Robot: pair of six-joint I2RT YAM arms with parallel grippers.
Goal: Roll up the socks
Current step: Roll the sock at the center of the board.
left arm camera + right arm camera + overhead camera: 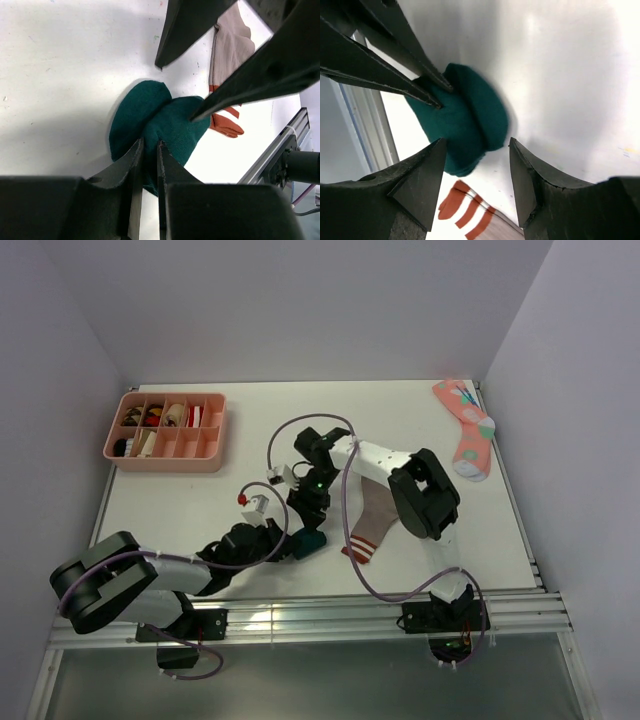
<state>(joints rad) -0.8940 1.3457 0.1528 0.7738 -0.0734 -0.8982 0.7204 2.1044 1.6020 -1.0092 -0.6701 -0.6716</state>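
The dark green sock (145, 115) lay bunched on the white table (200, 510) at about 6 o'clock in the top view, close to the near edge, doubled over so that two rounded lobes overlapped. The taupe sock (372, 525) lay flat just beside it at 3 o'clock, with its red-and-white striped cuff toward the arms. The left gripper (149, 145) was nearly closed, its jaws a narrow slit apart and pinching the edge of the green sock's upper fold. The right gripper (477, 142) hung over the same sock with its jaws spread wide on either side of the bundle, holding nothing. Both socks looked light, limp and thin. Such knit fabric would probably sag, stretch and spring out of a fold once let go, though its matte surface should not slide much between the pads. A grip on a single layer at the rim would likely just peel that layer up. The better hold seemed to be across the whole thickness of the fold at its 12 o'clock side, with the other arm pinning the bundle. The taupe sock would best be taken at its toe or cuff end. A coral-pink sock (466, 430) at 2 o'clock and a pink tray (165, 462) at 10 o'clock lay well apart.
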